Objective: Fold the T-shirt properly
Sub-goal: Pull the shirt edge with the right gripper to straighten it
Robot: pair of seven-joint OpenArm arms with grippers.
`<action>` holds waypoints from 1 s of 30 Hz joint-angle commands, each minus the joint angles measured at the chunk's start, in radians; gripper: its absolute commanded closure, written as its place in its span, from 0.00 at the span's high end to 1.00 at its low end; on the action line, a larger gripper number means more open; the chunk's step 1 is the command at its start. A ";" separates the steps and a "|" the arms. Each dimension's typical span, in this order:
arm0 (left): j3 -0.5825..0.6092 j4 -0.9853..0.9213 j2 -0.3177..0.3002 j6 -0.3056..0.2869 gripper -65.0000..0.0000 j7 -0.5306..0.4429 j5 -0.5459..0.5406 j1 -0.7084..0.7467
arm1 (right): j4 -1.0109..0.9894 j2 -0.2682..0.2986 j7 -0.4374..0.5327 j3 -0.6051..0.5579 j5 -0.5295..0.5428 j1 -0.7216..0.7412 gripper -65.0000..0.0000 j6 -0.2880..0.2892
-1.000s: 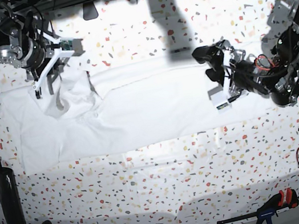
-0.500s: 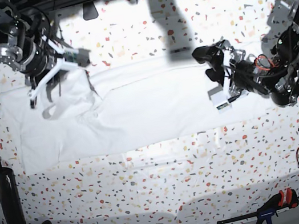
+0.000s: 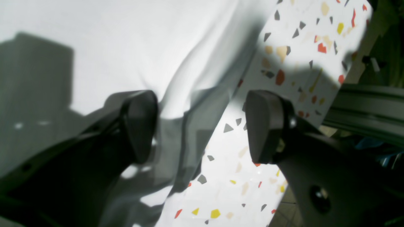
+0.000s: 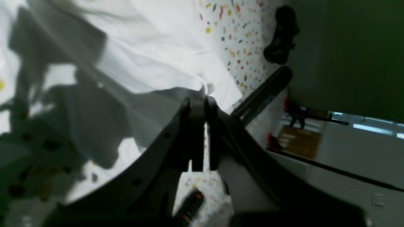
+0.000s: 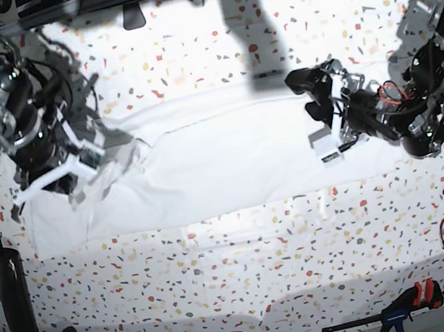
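Shirt (image 5: 230,164) lies spread across the table (image 5: 248,264), mostly flat, bunched at the end under my right arm. Right gripper (image 4: 199,104) is pinched together on a fold of cloth there, lifted off the surface. Left gripper (image 3: 202,126) hovers at the other end's edge, jaws wide apart, holding nothing. To do this well, as I judge it: carry the pinched edge low and slowly across so the layer lands flat, and don't tug hard enough to drag the whole shirt. Left should pin its end.

Black arms, silver joints; red wiring on left arm (image 5: 405,104); dark rounded tool pads (image 3: 266,126).
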 commanded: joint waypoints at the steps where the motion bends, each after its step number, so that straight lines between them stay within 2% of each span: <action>1: 0.001 -0.002 -0.006 0.020 0.67 0.018 0.052 -0.008 | -0.007 0.017 0.018 0.010 0.002 0.032 0.00 -0.018; 6: 0.001 -0.002 -0.006 0.020 0.67 0.018 0.052 -0.008 | -0.128 -0.001 0.045 0.010 0.092 0.126 0.00 -0.017; 10: 0.001 -0.002 -0.006 0.020 0.67 0.018 0.051 -0.008 | -0.224 -0.098 0.048 0.010 0.143 0.207 0.00 -0.017; 14: 0.001 -0.002 -0.006 0.020 0.67 0.018 0.051 -0.008 | -0.293 -0.203 0.073 0.010 0.145 0.277 0.00 -0.017; 17: 0.001 -0.002 -0.006 0.020 0.67 0.018 0.051 -0.008 | -0.334 -0.247 0.072 0.010 0.136 0.322 0.00 -0.018; 21: 0.001 -0.002 -0.006 0.020 0.67 0.018 0.052 -0.008 | -0.372 -0.254 0.047 0.010 0.136 0.357 0.00 -0.018; 26: 0.001 -0.002 -0.006 0.020 0.67 0.018 0.054 -0.008 | -0.375 -0.254 -0.035 0.010 0.079 0.360 0.00 -0.038; 30: 0.001 -0.002 -0.006 0.020 0.67 0.018 0.055 -0.008 | -0.375 -0.254 -0.124 0.010 0.073 0.360 0.00 -0.057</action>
